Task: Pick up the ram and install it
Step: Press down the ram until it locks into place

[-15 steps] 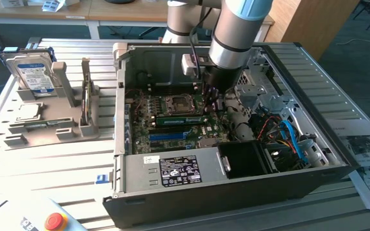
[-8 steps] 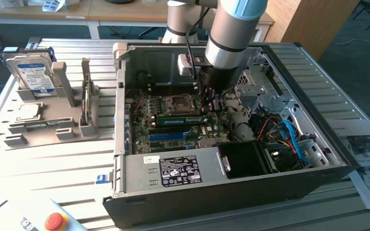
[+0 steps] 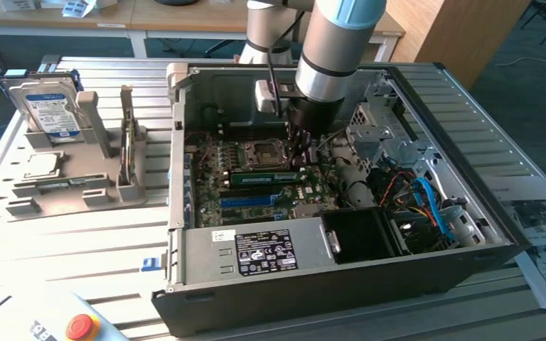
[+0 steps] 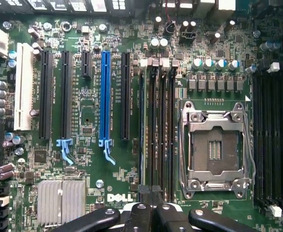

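The ram [image 3: 264,177] is a slim green stick standing on edge in a memory slot on the motherboard, inside the open computer case [image 3: 254,284]. In the wrist view the ram [image 4: 143,135] shows edge-on as a thin pale line in the slot nearest the black expansion slots. My gripper [image 3: 301,150] hangs inside the case, just above the end of the stick on the exterior view's right. Its black fingers [image 4: 142,212] are shut together over that end of the slot row. I cannot tell whether they touch the stick.
The bare processor socket [image 4: 216,145] lies beside the memory slots. Cables and a drive cage [image 3: 415,192] crowd the case's side on the exterior view's right. A grey stand [image 3: 126,142] on the exterior view's left holds a hard drive [image 3: 50,106] and a square chip [image 3: 40,165]. A red button [image 3: 82,327] sits near the front edge.
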Controlling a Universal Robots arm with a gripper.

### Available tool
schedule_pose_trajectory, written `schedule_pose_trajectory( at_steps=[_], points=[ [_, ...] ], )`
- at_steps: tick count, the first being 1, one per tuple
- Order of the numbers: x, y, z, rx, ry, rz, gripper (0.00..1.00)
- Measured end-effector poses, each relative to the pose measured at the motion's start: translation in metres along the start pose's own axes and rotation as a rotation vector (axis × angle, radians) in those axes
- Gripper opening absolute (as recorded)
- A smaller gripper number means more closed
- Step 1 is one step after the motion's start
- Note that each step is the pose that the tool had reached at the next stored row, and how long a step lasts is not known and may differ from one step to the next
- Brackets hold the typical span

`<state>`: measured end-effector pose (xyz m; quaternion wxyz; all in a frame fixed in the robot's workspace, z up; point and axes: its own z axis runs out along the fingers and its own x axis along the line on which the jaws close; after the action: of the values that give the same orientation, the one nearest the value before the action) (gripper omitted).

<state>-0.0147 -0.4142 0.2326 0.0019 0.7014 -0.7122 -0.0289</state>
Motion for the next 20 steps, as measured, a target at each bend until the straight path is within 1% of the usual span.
schedule_pose_trajectory(
  at_steps=[5, 20],
  points=[
    [0.0, 0.0065, 0.0003, 0.0021, 0.0, 0.0, 0.1],
    [0.001, 0.04, 0.0018, 0.0105, -0.0001, 0.0, 0.1]
  ],
)
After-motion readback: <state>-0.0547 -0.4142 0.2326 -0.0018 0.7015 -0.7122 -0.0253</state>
